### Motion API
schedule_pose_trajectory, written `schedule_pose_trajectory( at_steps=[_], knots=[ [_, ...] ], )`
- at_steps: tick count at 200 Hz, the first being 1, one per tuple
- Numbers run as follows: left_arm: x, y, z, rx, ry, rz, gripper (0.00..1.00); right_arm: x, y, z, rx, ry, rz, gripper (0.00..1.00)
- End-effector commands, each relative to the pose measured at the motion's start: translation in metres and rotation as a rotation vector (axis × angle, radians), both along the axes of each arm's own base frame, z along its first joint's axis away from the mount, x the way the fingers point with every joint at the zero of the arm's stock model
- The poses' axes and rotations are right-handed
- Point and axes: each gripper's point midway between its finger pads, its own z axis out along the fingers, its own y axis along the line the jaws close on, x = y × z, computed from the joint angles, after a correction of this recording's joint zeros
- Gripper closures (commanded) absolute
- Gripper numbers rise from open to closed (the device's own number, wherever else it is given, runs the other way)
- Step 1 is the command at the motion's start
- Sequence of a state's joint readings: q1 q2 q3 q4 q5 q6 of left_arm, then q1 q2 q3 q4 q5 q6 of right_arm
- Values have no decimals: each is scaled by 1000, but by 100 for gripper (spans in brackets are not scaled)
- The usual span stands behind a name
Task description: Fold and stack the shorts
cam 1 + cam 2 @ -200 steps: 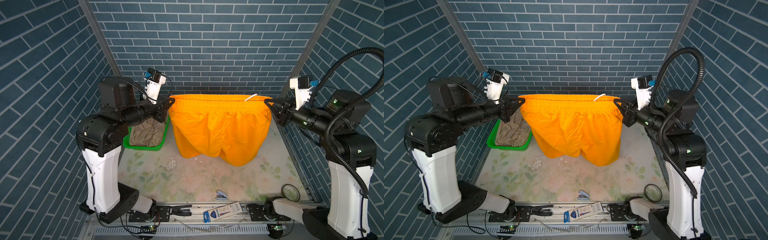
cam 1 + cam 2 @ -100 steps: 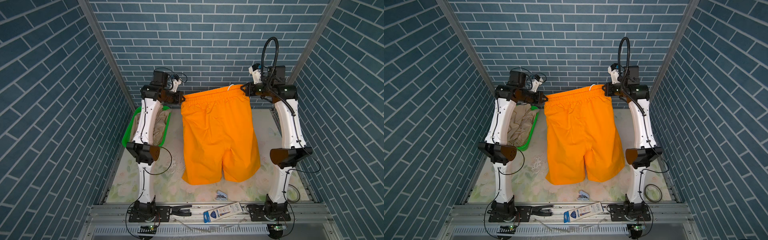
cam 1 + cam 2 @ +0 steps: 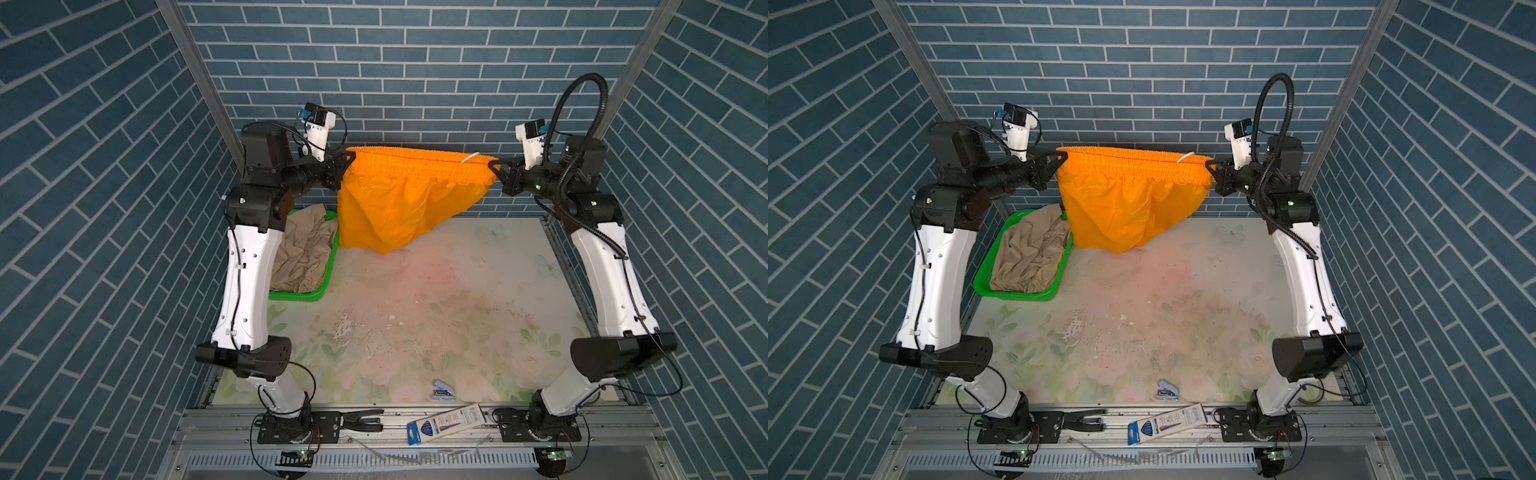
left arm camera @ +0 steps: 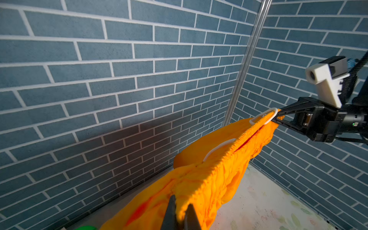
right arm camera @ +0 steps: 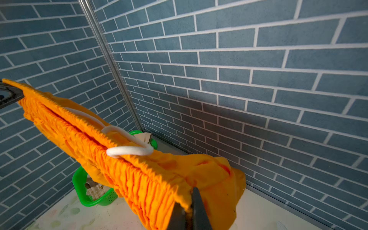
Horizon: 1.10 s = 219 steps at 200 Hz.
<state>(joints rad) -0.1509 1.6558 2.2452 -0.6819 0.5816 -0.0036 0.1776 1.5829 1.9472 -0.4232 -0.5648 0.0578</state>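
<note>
The orange shorts hang in the air near the back wall, their gathered waistband stretched taut between my two grippers. My left gripper is shut on one end of the waistband. My right gripper is shut on the other end, next to the white drawstring. The legs sag in a bunch, lowest fold well clear of the table. The beige shorts lie crumpled in the green basket.
The basket stands at the back left, just beside the hanging orange cloth. At the front edge lie a small blue stapler, a blue packet and black pliers. A tape roll sits by the right arm's base. Brick walls close in three sides.
Both arms first swung far back and high with the shorts hanging long. They have since drawn back, keeping the waistband taut while the legs bunch under it.
</note>
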Motion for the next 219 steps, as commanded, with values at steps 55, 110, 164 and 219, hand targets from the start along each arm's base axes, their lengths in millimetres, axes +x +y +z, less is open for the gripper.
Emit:
schedule_pose_trajectory(
  at_steps=[55, 110, 164, 219],
  knots=[
    [-12, 7, -216, 77, 177, 192, 100, -66, -54, -185, -35, 84, -200, 100],
    [-126, -18, -311, 156, 460, 163, 87, -147, -72, -262, 122, 293, -297, 75],
    [-204, 7, -350, 136, 623, 246, 19, -177, -81, -237, 150, 324, -339, 59],
    [-218, 55, -363, 109, 627, 460, 0, -99, -31, -266, -25, 514, -243, 47]
  ],
)
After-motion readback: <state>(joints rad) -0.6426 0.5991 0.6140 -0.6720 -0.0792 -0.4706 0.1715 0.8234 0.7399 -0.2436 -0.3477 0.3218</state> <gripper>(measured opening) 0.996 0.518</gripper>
